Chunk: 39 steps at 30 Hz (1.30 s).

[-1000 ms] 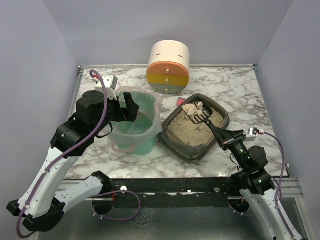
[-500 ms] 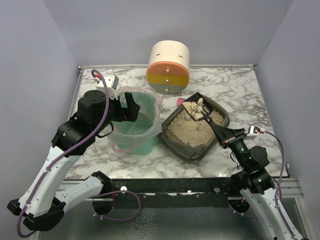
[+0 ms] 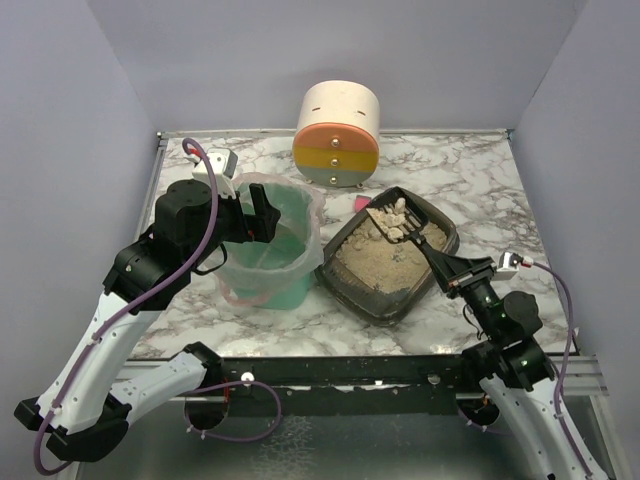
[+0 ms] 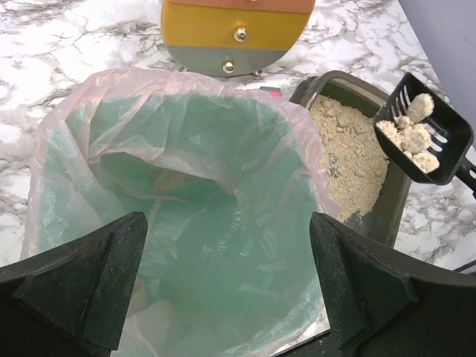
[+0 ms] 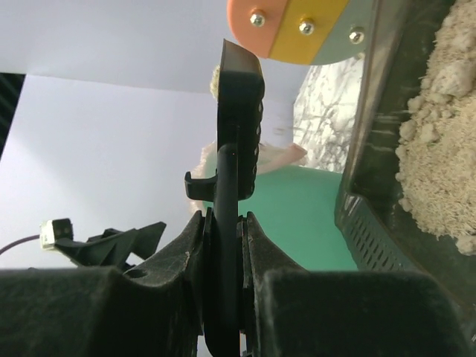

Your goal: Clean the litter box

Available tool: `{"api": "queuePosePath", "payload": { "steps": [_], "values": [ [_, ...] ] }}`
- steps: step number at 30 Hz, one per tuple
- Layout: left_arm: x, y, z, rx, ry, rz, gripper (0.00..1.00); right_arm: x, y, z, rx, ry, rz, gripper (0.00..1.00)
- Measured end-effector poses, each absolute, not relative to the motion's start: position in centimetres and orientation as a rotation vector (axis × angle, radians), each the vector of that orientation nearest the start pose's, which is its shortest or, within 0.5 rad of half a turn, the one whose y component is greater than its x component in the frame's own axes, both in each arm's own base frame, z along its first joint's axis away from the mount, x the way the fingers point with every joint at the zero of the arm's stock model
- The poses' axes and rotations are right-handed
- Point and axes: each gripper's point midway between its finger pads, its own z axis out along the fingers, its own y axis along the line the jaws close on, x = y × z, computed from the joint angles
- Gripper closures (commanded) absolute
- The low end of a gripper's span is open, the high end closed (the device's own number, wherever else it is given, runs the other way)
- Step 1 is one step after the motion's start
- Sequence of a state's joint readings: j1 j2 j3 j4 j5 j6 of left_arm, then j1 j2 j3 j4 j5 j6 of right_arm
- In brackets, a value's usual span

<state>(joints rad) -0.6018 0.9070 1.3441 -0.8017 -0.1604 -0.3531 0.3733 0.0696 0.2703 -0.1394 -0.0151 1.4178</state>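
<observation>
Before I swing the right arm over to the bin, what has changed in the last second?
The right gripper, its fingers shut on the handle, has lifted the scoop out of the litter with several clumps on it. The scoop moved slightly toward the far left corner of the litter box. Nothing was taken or let go. The left gripper, green bin and striped cylinder stayed put.

Bin (image 3: 268,250) just left of litter box (image 3: 385,265), cylinder (image 3: 337,133) behind them, scoop (image 3: 408,236) above the box's far end
</observation>
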Motion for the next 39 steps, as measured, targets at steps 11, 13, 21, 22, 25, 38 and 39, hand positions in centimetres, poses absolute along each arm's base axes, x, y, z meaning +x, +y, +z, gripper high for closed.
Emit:
{"api": "queuePosePath", "payload": {
  "steps": [11,13,21,22,25,38,39],
  "values": [
    [23.2,-14.4,35.2,0.140,1.962,-0.485,0.01,19.7,12.6,24.4,0.902,1.491,1.448,1.00],
    [23.2,-14.5,35.2,0.141,1.962,-0.487,0.01,19.7,12.8,24.1,0.909,1.503,1.462,0.99],
    [23.1,-14.5,35.1,0.145,1.963,-0.493,0.01,19.7,12.7,22.7,0.965,1.549,1.435,0.99],
    [23.1,-14.5,35.1,0.145,1.963,-0.493,0.01,19.7,12.6,22.7,0.973,1.549,1.432,1.00],
    [23.1,-14.5,35.1,0.145,1.962,-0.493,0.01,19.7,13.2,23.3,0.947,1.516,1.499,1.00],
    [23.0,-14.5,35.1,0.145,1.961,-0.493,0.01,20.0,13.7,24.5,0.916,1.520,1.513,1.00],
    [23.0,-14.5,35.1,0.145,1.961,-0.493,0.01,20.1,13.6,24.4,0.925,1.533,1.495,1.00]
  ]
}}
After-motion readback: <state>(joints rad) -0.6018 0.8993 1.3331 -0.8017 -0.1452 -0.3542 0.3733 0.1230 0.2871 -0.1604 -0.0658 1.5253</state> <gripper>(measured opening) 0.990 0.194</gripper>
